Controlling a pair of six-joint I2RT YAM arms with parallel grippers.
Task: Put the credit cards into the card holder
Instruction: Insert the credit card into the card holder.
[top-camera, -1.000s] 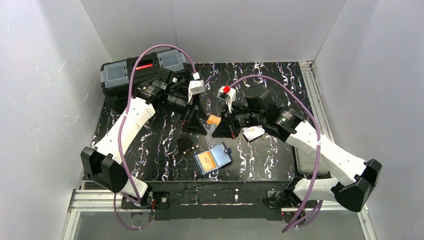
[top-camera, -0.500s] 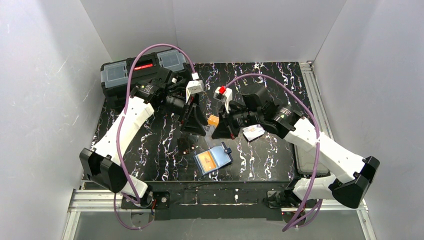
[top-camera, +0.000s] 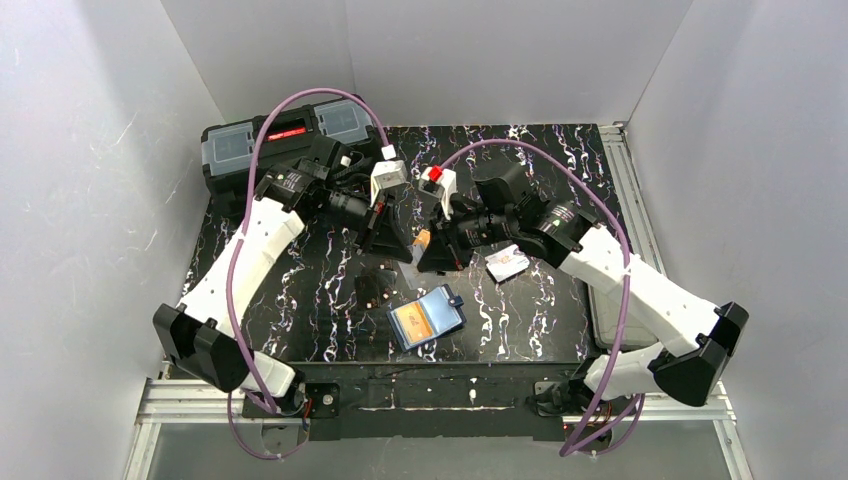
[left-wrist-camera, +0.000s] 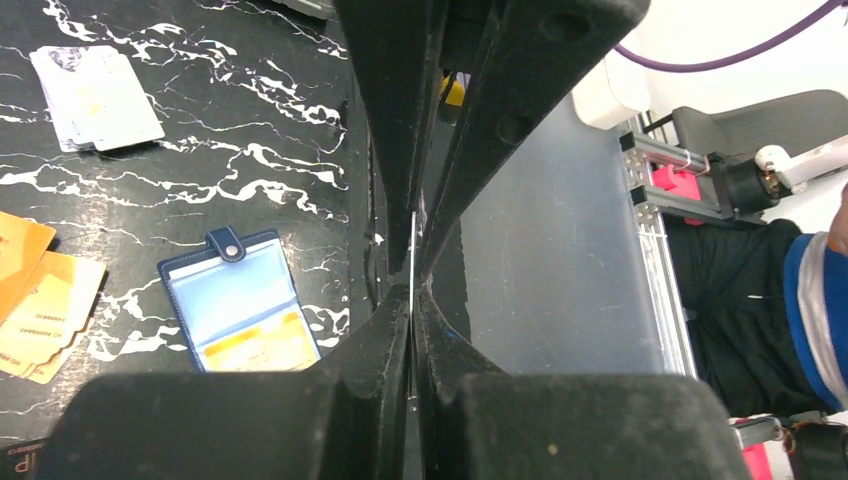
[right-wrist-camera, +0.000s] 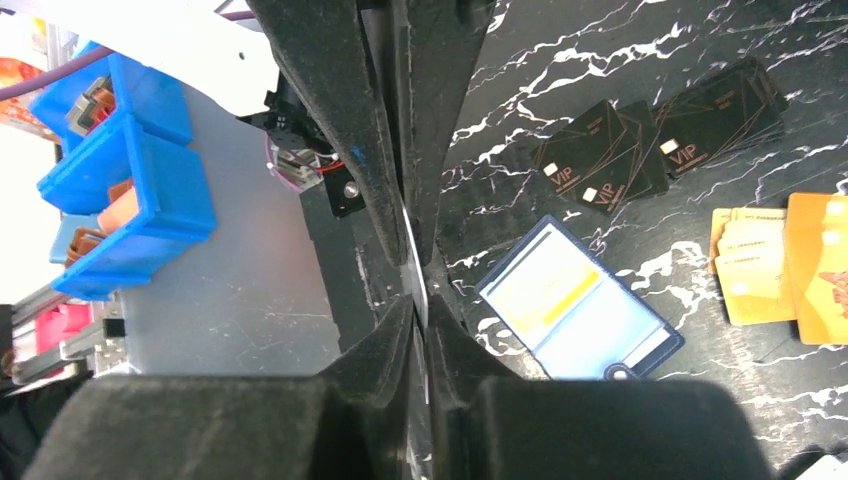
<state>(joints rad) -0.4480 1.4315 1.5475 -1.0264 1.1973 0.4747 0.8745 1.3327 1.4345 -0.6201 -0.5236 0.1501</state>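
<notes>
Black marbled surface (top-camera: 300, 300). Black toolbox (top-camera: 285, 138) in the far corner, 10 o'clock from the card holder (top-camera: 427, 318) and well apart from it.

Card holder: one, lying open and flat with the light blue inside up. One yellow pocketed card (left-wrist-camera: 262, 350) shows in a clear sleeve.

Black cards (right-wrist-camera: 640, 150) marked VIP: at least three, overlapping, near the holder at 10 o'clock.

Whitish cards (left-wrist-camera: 95, 85): two, overlapped, at 2 o'clock from the holder.

Orange cards (right-wrist-camera: 775, 265): a loose fan of at least three flat on the surface. The top camera sees only part of them because both arms hang over that patch.

Held card (top-camera: 423, 240): one, translucent whitish, lifted off the surface at 12 o'clock from the holder.

Left gripper (left-wrist-camera: 410, 310): fingers pressed together on the held card, seen edge-on as a thin pale line.

Right gripper (right-wrist-camera: 420, 310): meets it tip to tip from the opposite side, also pinched on that card's edge. Each gripper fills the other's wrist view.
</notes>
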